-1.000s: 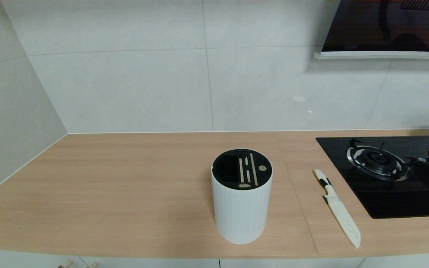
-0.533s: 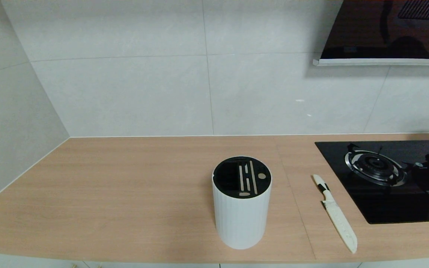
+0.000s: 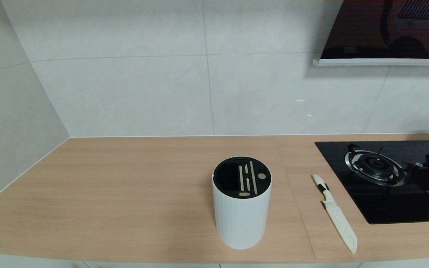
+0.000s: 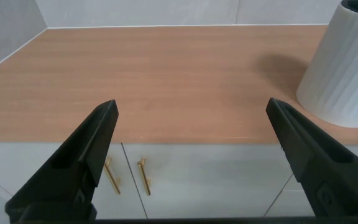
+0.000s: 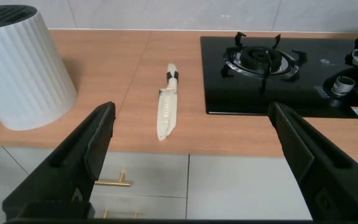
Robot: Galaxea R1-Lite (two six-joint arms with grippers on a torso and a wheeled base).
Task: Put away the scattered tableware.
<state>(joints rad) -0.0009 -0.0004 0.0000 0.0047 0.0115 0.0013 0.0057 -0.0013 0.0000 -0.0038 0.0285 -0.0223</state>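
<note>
Both the left gripper (image 4: 191,107) and right gripper (image 5: 191,107) hold jaws apart; the knife (image 3: 334,214) lies right of the white holder (image 3: 241,212).

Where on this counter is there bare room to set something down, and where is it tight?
Widest free patch: the counter between the left wall and the white holder. A narrower strip lies between holder and knife. Tightest: the slim gap between the knife and the stove.
</note>
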